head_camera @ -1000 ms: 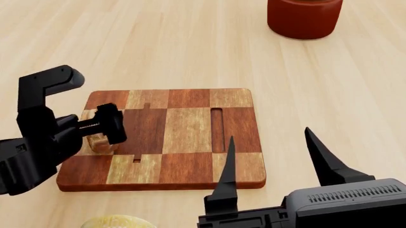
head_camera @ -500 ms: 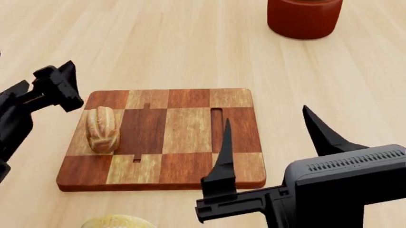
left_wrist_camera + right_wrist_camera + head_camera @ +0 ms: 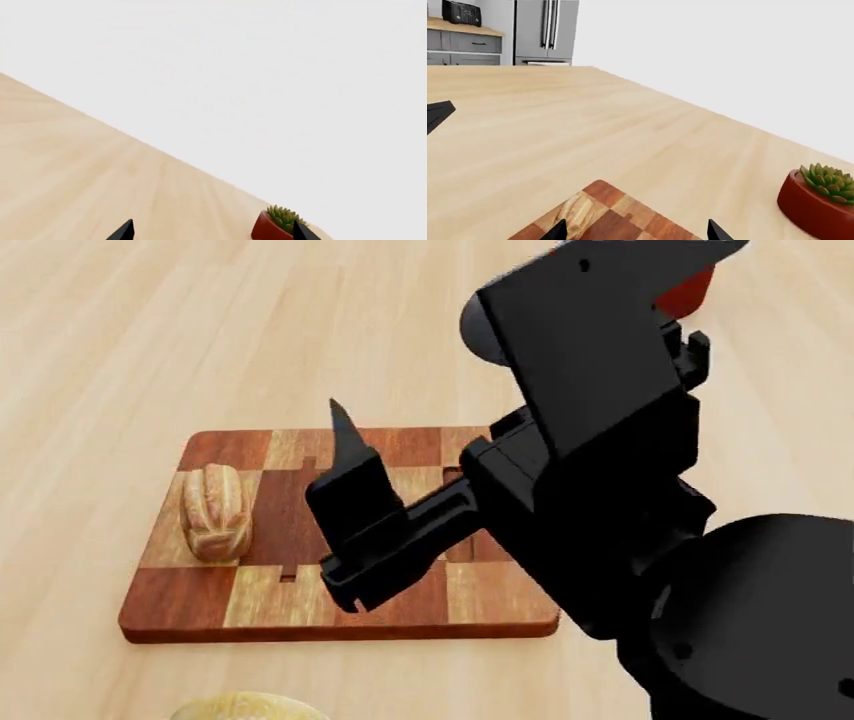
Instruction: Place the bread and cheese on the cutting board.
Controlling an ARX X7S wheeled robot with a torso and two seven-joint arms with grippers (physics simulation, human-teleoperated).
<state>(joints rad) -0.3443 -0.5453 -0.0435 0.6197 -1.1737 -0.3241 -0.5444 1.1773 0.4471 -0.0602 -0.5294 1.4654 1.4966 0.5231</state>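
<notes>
On the cutting board (image 3: 400,610), left-hand column of squares: the bread (image 3: 218,511), lying flat and untouched by either arm. Judged half done.

Outstanding: the cheese (image 3: 247,707), only its curved yellow top showing at the near edge of the head view, on the tabletop (image 3: 200,340) just in front of the board and apart from it. It has yet to be picked up and set down; free squares lie beside the loaf.

Right gripper (image 3: 400,530): raised over the middle of the board, arm and housing covering much of the board's right side in the head view. One pointed finger stands clear, the other is hidden; its own wrist view shows two tips set wide apart over the board's corner (image 3: 607,215), so the jaws read as wide and holding nothing.

Left gripper (image 3: 210,232): absent from the head view. Its wrist view shows two tips well apart, nothing between them, aimed across bare tabletop toward the wall.

Other items: red pot with a succulent (image 3: 820,202), far side, well apart from the board; mostly hidden behind the right arm in the head view. Kitchen cabinets and refrigerator in the background.

Obstructions: none around the cheese, as far as visible; the right arm itself blocks the view of the board.
</notes>
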